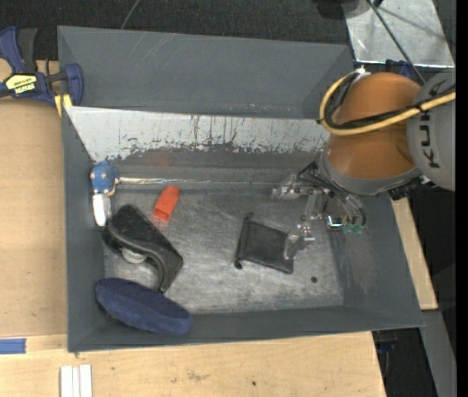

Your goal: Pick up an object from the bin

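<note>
The flat black rectangular pad [263, 245] is found right of the middle of the bin [209, 77] floor. It's probably light and a bit floppy, so it'd best be pinched across its right edge or a corner, since something that flat can easily get slid instead of lifted. The gripper [297, 215] is hung just over that right edge, fingers seemingly spread with nothing pinched, while an orange block [165, 203], a black curved piece [145, 242] and a blue oval cushion [143, 307] are parked close together on the left.
</note>
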Robot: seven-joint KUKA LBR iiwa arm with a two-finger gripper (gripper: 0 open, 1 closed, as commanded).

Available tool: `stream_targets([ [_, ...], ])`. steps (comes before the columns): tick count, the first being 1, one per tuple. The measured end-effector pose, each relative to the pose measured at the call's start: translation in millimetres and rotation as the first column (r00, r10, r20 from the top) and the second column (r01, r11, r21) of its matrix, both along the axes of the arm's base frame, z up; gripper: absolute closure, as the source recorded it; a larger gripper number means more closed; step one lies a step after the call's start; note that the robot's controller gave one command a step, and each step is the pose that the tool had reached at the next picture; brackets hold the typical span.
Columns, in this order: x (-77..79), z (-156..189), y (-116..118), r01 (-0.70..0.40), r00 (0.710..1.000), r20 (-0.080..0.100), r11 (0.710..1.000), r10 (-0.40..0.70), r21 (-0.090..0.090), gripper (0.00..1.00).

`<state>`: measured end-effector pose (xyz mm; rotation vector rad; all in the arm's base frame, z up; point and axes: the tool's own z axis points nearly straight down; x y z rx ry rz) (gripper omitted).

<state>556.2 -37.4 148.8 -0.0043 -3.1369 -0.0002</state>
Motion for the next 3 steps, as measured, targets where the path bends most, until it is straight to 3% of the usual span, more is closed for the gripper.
stream_targets([
  [1,13.9,-71,4,0.169,0.986,0.007,0.986,-0.169,0.000,0.00],
  [3,3.0,-74,3,0.325,0.946,0.016,0.946,-0.325,0.004,0.00],
])
